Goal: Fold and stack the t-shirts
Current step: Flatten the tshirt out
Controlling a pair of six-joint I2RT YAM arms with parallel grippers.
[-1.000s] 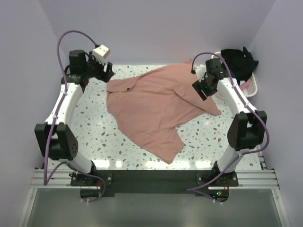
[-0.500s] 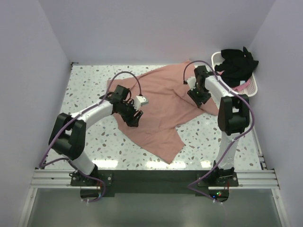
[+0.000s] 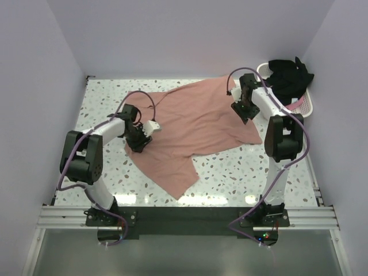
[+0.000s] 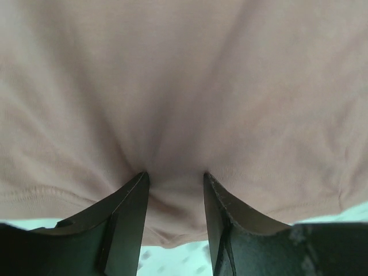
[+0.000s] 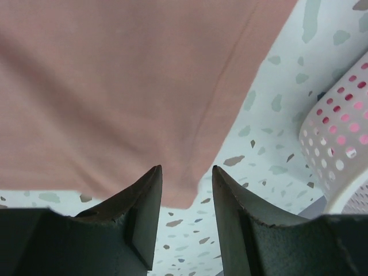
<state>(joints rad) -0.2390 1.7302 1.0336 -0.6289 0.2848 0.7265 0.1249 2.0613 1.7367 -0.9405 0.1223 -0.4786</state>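
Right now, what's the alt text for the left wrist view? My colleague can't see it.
The left gripper appears to press on the salmon-pink t-shirt with its two dark fingers apart, creases fanning out from the fingertips. The cloth fills nearly the whole frame; a sliver of speckled table shows below its hem.

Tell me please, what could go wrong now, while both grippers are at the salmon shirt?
1. The right gripper is part open over the edge of the salmon-pink t-shirt, so the cloth may slip out when it closes.
2. The left gripper presses near the cloth's edge with its fingers apart; dragging may bunch the shirt rather than flatten it.
3. The white basket stands close beside the right arm, which could knock it.
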